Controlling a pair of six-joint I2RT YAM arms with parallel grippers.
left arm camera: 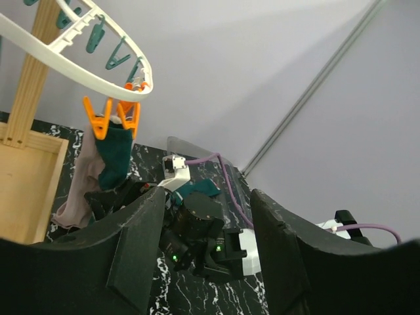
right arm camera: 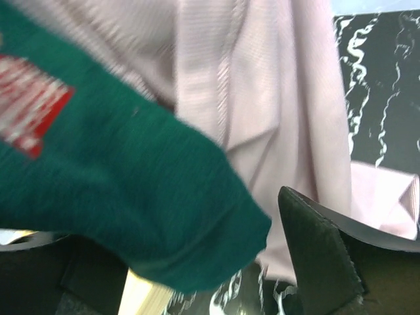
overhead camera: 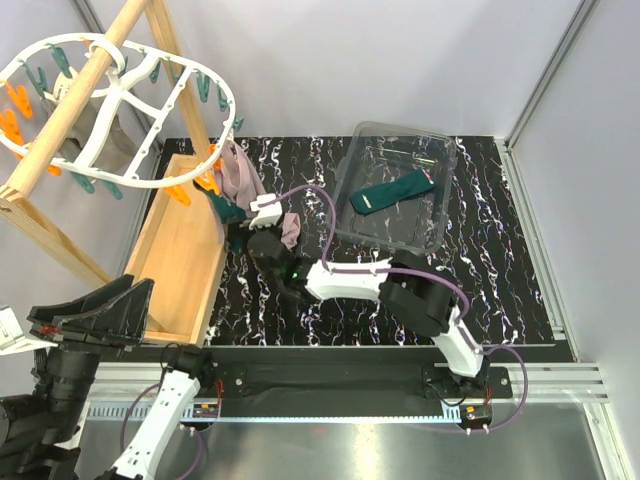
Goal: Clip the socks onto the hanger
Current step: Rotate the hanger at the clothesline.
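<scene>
The white oval hanger (overhead camera: 110,110) hangs from the wooden frame at the far left; its rim also shows in the left wrist view (left arm camera: 79,49). One teal sock (left arm camera: 115,154) with a red-and-white figure (right arm camera: 29,105) hangs from orange pegs (left arm camera: 98,118) beside a mauve-pink cloth (right arm camera: 262,85). My right gripper (overhead camera: 240,228) is open just under it, and the sock's lower end (right arm camera: 164,216) hangs between its fingers (right arm camera: 321,262). The second teal sock (overhead camera: 392,190) lies in a clear bin (overhead camera: 440,150). My left gripper (left arm camera: 207,226) is open and empty, raised at the near left (overhead camera: 95,312).
A shallow wooden tray (overhead camera: 180,250) lies under the hanger on the black marbled table (overhead camera: 500,280). The slanted wooden pole frame (overhead camera: 60,120) carries the hanger. White walls and a metal rail close the right side.
</scene>
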